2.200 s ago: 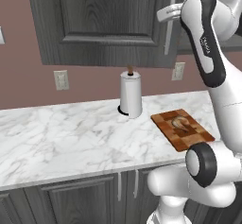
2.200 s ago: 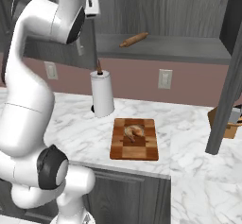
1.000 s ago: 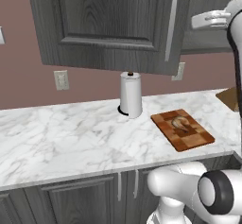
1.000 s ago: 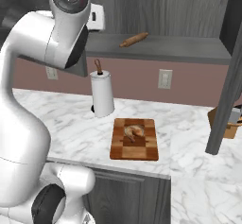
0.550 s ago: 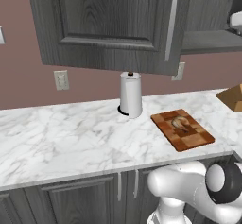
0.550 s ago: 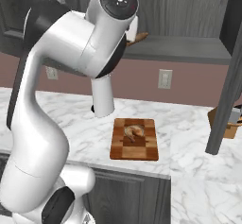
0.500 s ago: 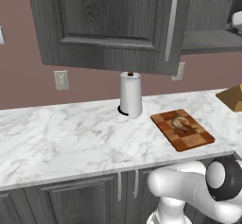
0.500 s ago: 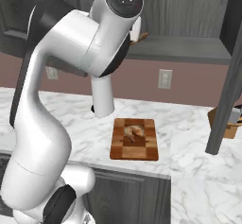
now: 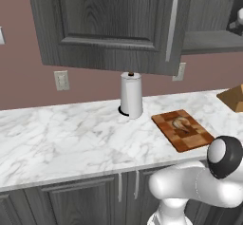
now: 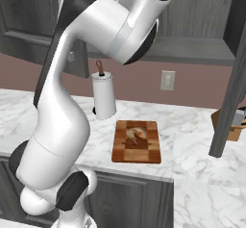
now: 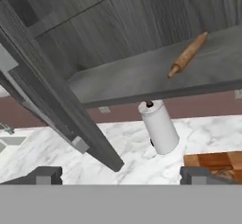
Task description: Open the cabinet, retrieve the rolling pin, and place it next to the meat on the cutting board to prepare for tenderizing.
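Note:
The cabinet point(image 9: 114, 24) stands with both doors swung out, its left door point(image 11: 56, 105) crossing the hand view. On its grey shelf point(image 11: 142, 79) lies the rolling pin point(image 11: 188, 55), tan wood, slanted, nothing touching it. My gripper point(image 11: 120, 176) is open, with wide-apart fingertips point(image 11: 45, 175) and nothing between them; it hangs in front of and above the shelf, well short of the pin. On the counter lies the checkered cutting board point(image 9: 182, 130) point(image 10: 136, 141) with the meat point(image 9: 181, 123) point(image 10: 135, 133) on its far half. My arm hides the pin in the right base view.
A white paper towel roll point(image 9: 131, 96) point(image 11: 159, 126) stands at the wall left of the board. A tan wooden box point(image 9: 233, 97) sits at the counter's right. The cabinet's open right door point(image 10: 235, 78) juts out over the counter. A marble counter point(image 9: 66, 134) stretches left.
My arm has swung right, away from the left door's handle and toward the open shelf. The jaws have stayed wide. Board, meat and pin have not moved.

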